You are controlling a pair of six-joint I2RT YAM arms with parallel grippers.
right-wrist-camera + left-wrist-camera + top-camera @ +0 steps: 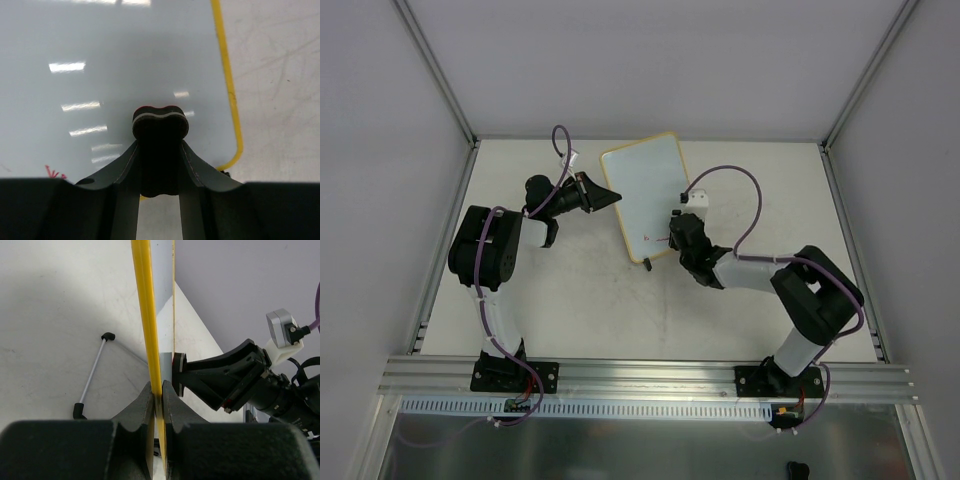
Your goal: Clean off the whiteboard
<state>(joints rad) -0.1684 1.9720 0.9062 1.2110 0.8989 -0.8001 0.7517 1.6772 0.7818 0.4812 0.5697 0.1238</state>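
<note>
- Black plastic left hand [605, 196] reaches in from the left. Its two fingers are clamped tight on the left long edge of the whiteboard; in the left wrist view [156, 390] they pinch the thin yellow frame [145, 315] from both sides.
- Pale, scuffed desk [570, 300] carries everything. Left of the board edge, a thin silver rod [94, 371] with black ends shows in the left wrist view.
- Small rectangular whiteboard [645, 185] with rounded corners sits at the far middle of the desk, between the two hands and turned at an angle to the desk edges. Most of its glossy face [100, 60] is bare.
- Faint red handwritten marks [655, 238] are near the board's near end, left of the right hand; the right wrist view shows them at the lower left [52, 173].
- Black right hand [678, 228] is over the board's near right part. Its fingers [160, 145] are closed around a small black eraser block [160, 120], whose end touches the white face [176, 369].
</note>
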